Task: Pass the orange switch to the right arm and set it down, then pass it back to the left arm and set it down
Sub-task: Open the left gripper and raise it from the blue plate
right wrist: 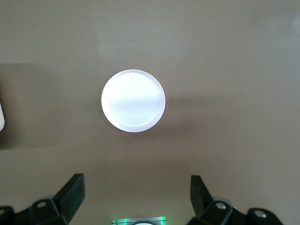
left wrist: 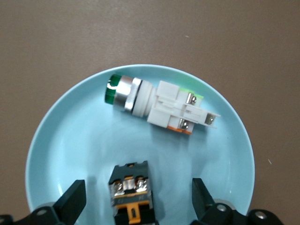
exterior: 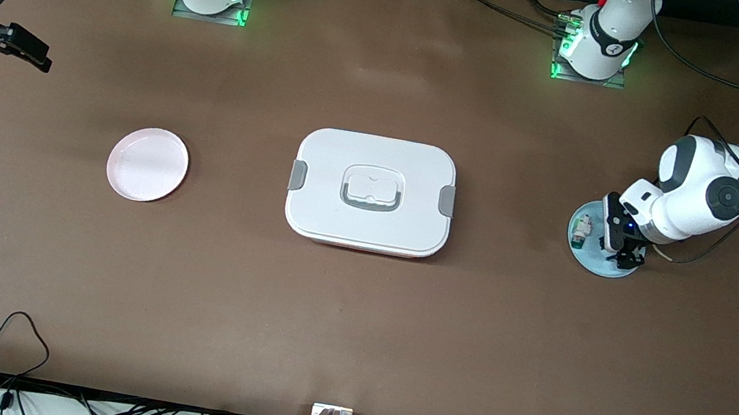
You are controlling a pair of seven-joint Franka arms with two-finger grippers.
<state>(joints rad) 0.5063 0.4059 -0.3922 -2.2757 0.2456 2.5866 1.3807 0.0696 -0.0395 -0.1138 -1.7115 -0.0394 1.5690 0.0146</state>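
Beneath my left gripper (left wrist: 133,206), the pale blue plate (left wrist: 70,140) looks like smooth, glossy plastic. The white-and-green component (left wrist: 154,103) has a shiny metal collar and white plastic body. The brown table (exterior: 352,322) appears matt.

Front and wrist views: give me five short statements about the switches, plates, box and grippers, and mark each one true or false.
1. The orange switch lies on the light blue plate. True.
2. The left gripper is shut on the orange switch. False: its fingers stand open on either side of the switch, not touching it.
3. The green switch shares the light blue plate with the orange one. True.
4. The pink plate holds a switch. False: nothing lies on it.
5. The box has its lid off. False: the lid is on, and the box sits between the two plates.
The right gripper is open above the table near the pink plate.
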